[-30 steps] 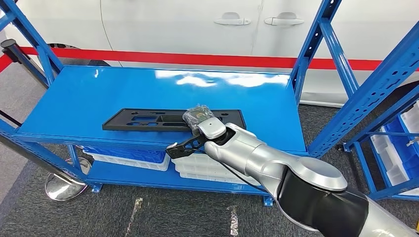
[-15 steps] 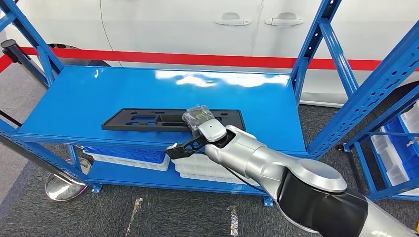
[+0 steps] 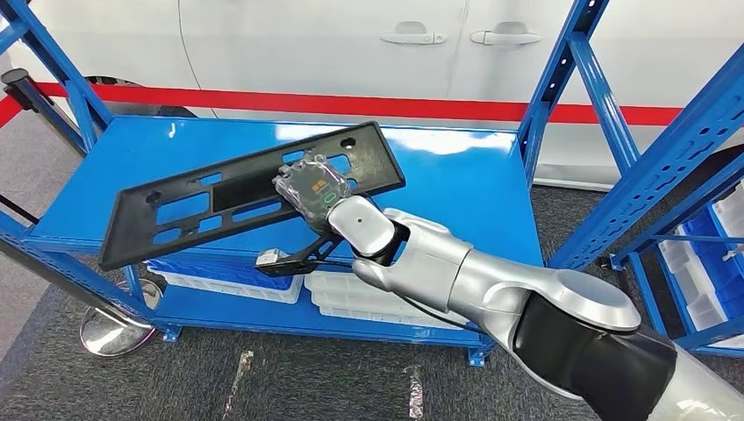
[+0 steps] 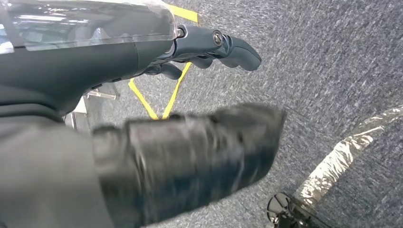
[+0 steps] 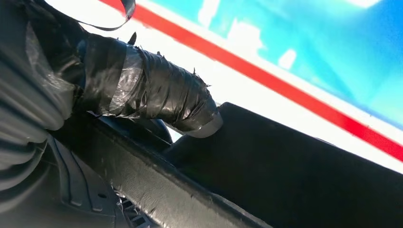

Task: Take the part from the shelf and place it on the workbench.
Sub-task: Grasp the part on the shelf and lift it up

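Observation:
The part [image 3: 202,197] is a long, flat black plastic panel with several cut-outs. My right hand [image 3: 311,189] grips it near its right end and holds it tilted above the blue shelf [image 3: 456,184], its left end jutting past the shelf's front edge. In the right wrist view the taped thumb [image 5: 157,95] presses on the panel's [image 5: 294,175] dark face. My left hand [image 4: 109,57] hangs over grey carpet, holding nothing, with its fingers [image 4: 228,45] apart from the taped thumb [image 4: 199,152].
A white car with a red barrier belt [image 3: 351,105] stands behind the shelf. White trays [image 3: 351,303] and a blue bin [image 3: 228,274] sit on the lower level. Blue rack uprights [image 3: 605,105] rise at right. A stanchion base [image 3: 110,333] stands on the floor at left.
The panel lay flat on the shelf before. My right hand has now lifted it and tipped it up, its left end swinging out over the front edge.

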Controlling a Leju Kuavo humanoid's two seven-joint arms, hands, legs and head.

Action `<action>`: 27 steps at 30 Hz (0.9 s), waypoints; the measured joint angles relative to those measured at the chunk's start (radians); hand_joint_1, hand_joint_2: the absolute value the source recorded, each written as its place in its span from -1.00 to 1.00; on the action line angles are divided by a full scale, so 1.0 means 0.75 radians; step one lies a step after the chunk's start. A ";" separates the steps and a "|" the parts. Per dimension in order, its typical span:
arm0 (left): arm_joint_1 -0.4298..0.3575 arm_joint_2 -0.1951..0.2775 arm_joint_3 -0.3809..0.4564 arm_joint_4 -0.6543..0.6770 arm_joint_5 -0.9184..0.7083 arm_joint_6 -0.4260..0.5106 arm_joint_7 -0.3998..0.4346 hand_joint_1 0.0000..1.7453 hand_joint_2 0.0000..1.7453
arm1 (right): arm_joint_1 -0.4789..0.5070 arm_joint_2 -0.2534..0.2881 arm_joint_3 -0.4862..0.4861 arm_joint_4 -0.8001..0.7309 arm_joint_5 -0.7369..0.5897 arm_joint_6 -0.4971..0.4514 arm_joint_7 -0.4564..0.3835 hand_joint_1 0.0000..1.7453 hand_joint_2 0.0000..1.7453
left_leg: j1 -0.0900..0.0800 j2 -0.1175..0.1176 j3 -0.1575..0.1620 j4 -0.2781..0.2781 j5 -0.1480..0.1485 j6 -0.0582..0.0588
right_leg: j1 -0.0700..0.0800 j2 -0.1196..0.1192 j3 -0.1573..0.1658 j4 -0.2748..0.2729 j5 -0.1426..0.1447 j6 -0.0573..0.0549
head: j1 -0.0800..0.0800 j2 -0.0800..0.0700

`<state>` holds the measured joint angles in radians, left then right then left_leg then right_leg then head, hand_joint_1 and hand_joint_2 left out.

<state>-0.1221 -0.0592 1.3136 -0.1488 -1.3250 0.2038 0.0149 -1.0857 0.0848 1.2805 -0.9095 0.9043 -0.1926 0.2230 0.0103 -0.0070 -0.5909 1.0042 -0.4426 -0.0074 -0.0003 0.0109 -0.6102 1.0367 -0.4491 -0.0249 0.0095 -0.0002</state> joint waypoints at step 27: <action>-0.002 0.009 0.064 0.000 -0.016 -0.062 -0.064 -1.00 1.00 | -0.174 -0.151 -0.026 -0.620 -0.103 0.112 0.036 1.00 1.00 | 0.000 0.000 0.000 0.000 0.000 0.000 | 0.000 0.000 0.000 -0.001 0.000 0.000 | 0.000 0.000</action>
<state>-0.1236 -0.0526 1.3619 -0.1488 -1.3370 0.1570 -0.0333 -1.2165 -0.0284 1.2610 -1.3744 0.8273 -0.1085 0.2503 0.0104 -0.0071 -0.5907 1.0043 -0.4427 -0.0074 -0.0003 0.0108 -0.6100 1.0362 -0.4491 -0.0249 0.0094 -0.0002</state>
